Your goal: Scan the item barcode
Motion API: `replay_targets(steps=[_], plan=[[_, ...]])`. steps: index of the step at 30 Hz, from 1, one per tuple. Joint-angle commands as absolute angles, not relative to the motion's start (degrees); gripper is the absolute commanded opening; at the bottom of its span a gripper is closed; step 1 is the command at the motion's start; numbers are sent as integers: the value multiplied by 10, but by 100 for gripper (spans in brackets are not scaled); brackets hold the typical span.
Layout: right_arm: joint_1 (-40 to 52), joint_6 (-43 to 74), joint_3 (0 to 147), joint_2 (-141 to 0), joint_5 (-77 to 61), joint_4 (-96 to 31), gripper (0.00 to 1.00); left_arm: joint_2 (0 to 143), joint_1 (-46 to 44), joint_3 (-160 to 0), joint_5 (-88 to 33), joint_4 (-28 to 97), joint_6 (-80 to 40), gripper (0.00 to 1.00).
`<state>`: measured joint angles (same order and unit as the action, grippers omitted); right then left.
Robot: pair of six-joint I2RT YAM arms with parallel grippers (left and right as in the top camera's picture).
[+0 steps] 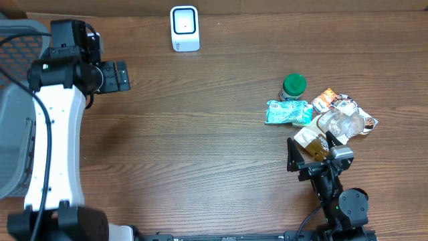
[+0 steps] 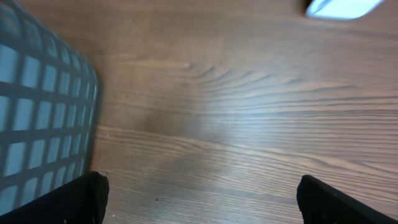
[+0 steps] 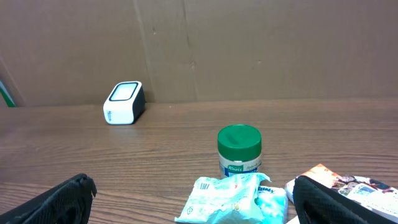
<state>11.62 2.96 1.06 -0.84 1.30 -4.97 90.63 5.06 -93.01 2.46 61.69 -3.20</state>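
- Left of the scanner [image 1: 184, 28], a rounded white box, the left gripper [image 1: 124, 75] is held wide open.
- Well right of it, a green-lidded jar [image 1: 293, 86] and a crinkled teal packet [image 1: 289, 112] are laid ungripped; the right gripper [image 1: 311, 148] is spread open.

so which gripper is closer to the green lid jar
Right. The right gripper sits beside the packets next to the green-lidded jar; the left gripper is far across the table, by the basket.
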Motion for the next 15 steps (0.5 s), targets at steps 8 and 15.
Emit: replay_targets(steps=[8,15], plan=[[116,25,4,-2,10,-47,100,766,13,-930,32,617,-32,99],[116,25,4,-2,10,-47,100,688,6,-872,60,617,-4,100]])
